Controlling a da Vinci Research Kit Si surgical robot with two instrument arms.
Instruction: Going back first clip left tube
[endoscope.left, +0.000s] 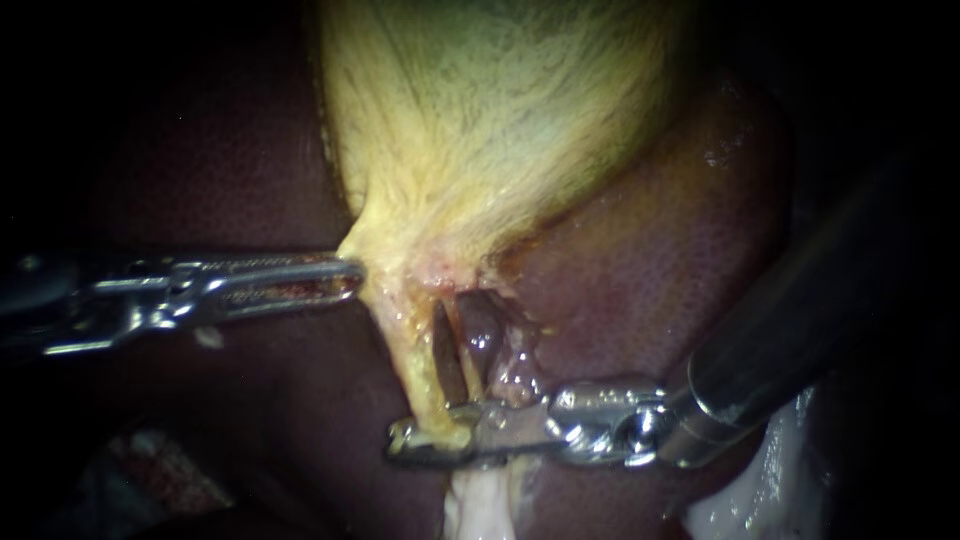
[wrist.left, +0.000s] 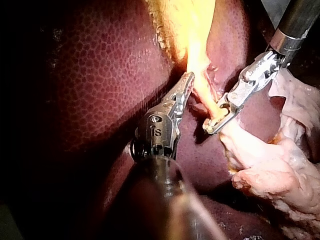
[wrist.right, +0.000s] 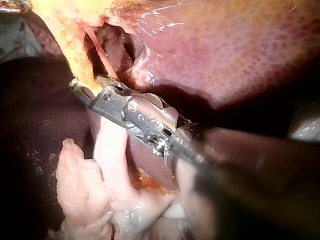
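Below gallbladder (endoscope.left: 500, 120), right tool (endoscope.left: 405, 438) across left tube (endoscope.left: 415, 370), pale tissue (wrist.right: 80, 190) plain wrist-side.

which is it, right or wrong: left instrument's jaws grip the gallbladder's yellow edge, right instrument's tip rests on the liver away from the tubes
Wrong in one respect. The right instrument has its tip at the left tube, not on the liver, as the endoscope view shows. The left instrument does grip the gallbladder at its yellow edge.
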